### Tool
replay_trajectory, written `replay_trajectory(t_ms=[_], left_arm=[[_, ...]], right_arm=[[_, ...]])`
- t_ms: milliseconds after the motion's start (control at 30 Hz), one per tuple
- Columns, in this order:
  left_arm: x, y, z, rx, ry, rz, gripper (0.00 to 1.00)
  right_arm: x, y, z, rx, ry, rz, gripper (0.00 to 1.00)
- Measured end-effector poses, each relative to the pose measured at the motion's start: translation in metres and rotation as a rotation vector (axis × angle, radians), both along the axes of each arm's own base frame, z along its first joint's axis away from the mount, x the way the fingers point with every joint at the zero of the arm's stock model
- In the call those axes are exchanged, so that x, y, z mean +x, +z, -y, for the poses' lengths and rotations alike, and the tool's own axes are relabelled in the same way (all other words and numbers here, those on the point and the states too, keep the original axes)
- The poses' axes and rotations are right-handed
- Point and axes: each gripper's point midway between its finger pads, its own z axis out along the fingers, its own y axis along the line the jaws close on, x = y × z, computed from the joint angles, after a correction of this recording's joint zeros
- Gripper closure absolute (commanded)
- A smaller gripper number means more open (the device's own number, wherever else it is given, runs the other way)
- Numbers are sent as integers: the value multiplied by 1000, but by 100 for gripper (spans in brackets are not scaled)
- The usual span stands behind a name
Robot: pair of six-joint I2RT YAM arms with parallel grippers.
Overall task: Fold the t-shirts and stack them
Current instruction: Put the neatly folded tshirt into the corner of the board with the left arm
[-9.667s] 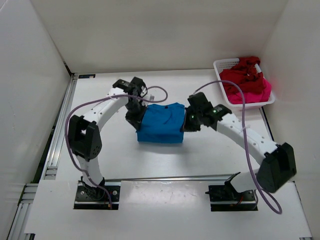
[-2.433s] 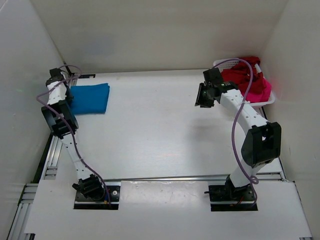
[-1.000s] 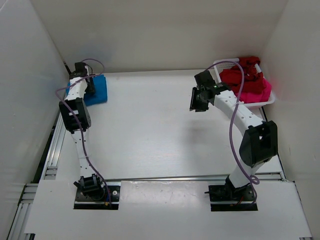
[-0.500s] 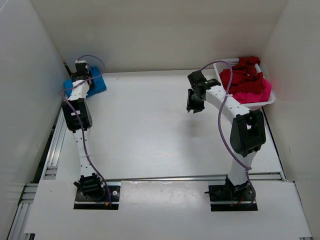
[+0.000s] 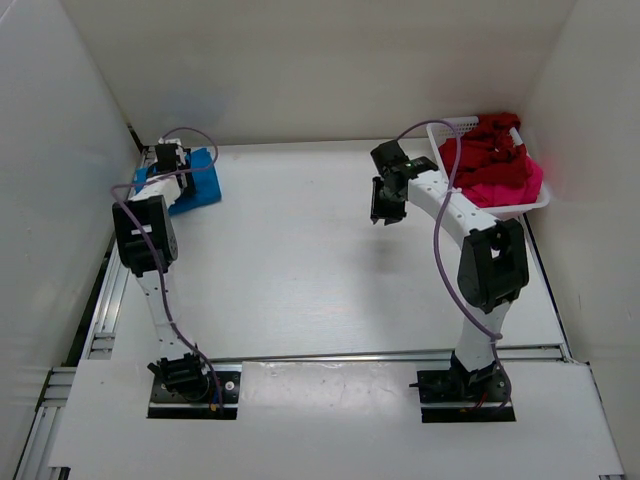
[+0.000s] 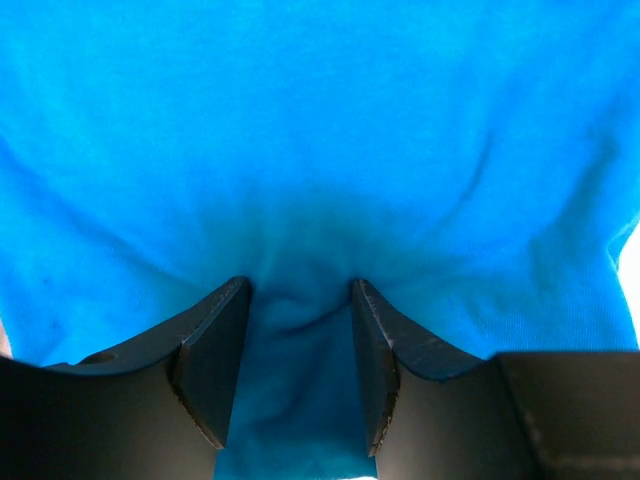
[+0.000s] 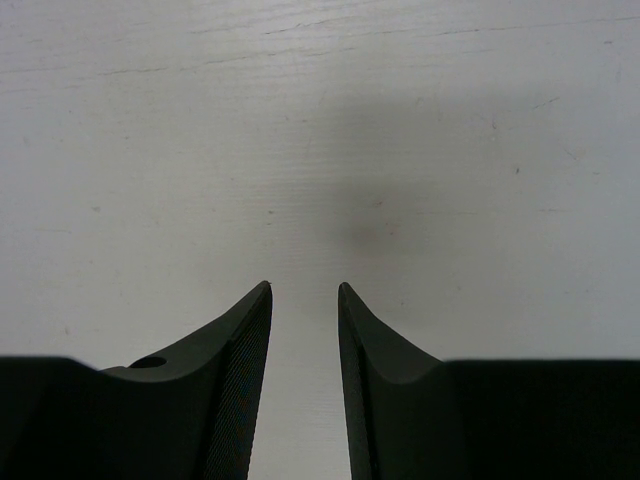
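The folded bright blue t-shirt (image 5: pixel 202 180) lies at the table's far left corner and fills the left wrist view (image 6: pixel 320 130). My left gripper (image 5: pixel 172 162) is part open around a puckered fold of it (image 6: pixel 300 300). The dark red t-shirt (image 5: pixel 482 155) and the bright pink-magenta t-shirt (image 5: pixel 518 186) lie crumpled in the white mesh basket (image 5: pixel 446 127) at the far right. My right gripper (image 5: pixel 386 208) hangs just left of the basket, above bare table, its jaws a little apart and empty (image 7: pixel 304 290).
White walls close in the table at the left, back and right. An aluminium rail (image 5: pixel 100 300) runs along the left edge. Purple cables loop off both arms.
The left gripper has carried the blue t-shirt from the table's middle to the far left corner, then shifted it slightly right. The right arm has swung back toward the basket.
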Motion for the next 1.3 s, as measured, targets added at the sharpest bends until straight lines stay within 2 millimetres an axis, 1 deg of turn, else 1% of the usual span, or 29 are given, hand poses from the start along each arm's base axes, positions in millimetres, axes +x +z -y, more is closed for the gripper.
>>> replay_trajectory(t_ms=[33, 67, 133, 233, 267, 300, 400, 467, 500, 533, 600, 700, 767, 867, 933, 1067, 1167, 1233, 1300], left_arm=[[-7, 0, 4, -7, -8, -6, 43], [-14, 0, 7, -12, -14, -10, 39], [-27, 0, 14, -27, -30, -18, 36], [-47, 2, 24, -56, -57, -39, 26], [-51, 3, 27, -69, -67, -48, 23], [-53, 4, 27, -83, -74, -53, 17], [-56, 11, 29, -133, -102, -56, 10], [-56, 19, 20, -154, -94, -43, 10], [-58, 24, 13, -163, -86, -38, 11], [-62, 29, 5, -174, -74, -36, 13], [-69, 36, -4, -199, -63, -42, 14], [-81, 37, -14, -250, -49, -69, 15], [-88, 32, -12, -301, -58, -103, 17], [-86, 19, -8, -356, -72, -144, 22], [-84, 8, -7, -371, -75, -168, 22], [-84, 7, -10, -359, -59, -188, 22], [-81, 2, -16, -323, -33, -215, 22], [-72, 1, -27, -279, -6, -219, 22], [-57, -1, -36, -235, 14, -212, 22]], right_arm=[[-1, 0, 1, -3, -1, -1, 62], [-3, -1, 2, -6, -2, -4, 62], [-7, -1, 5, -11, -3, -10, 62], [-8, 2, 5, -11, -3, -6, 62], [-8, 4, 5, -9, -3, -3, 62], [-8, 5, 6, -8, -4, 0, 62], [-8, 6, 5, -6, -3, 2, 62], [-8, 6, 5, -6, -4, 2, 62], [-8, 6, 5, -5, -4, 3, 62], [-8, 6, 5, -5, -4, 3, 62], [-8, 7, 5, -4, -3, 4, 62], [-8, 7, 5, -3, -3, 4, 62], [-8, 7, 5, -1, -2, 3, 62], [-8, 7, 4, -1, -1, 3, 62], [-9, 7, 4, -1, 1, 3, 62], [-9, 7, 3, 0, 3, 3, 62], [-9, 7, 2, -1, 4, 3, 62], [-9, 7, 2, -1, 4, 3, 62], [-8, 6, 2, 1, 5, 1, 62]])
